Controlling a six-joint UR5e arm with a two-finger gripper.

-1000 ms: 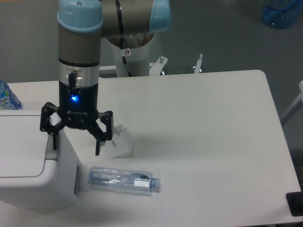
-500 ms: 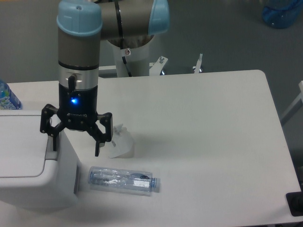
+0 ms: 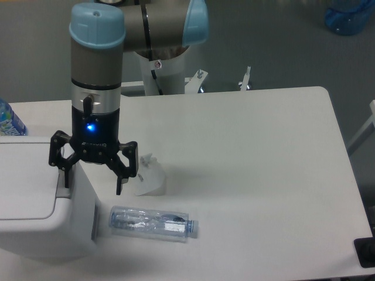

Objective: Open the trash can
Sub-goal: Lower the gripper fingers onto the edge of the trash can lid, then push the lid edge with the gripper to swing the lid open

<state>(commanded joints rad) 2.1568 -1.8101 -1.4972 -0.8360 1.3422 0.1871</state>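
Boxy white trash can (image 3: 35, 205), lid flat, at the bench's left edge; spread end effector (image 3: 92, 180) has edged slightly left.

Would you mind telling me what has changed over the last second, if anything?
The hand has drifted very slightly left and down, its open fingers straddling the right edge of the trash can. Nothing was grasped or released. The lid looks shut as before, and the plastic bottle and crumpled paper have not moved.
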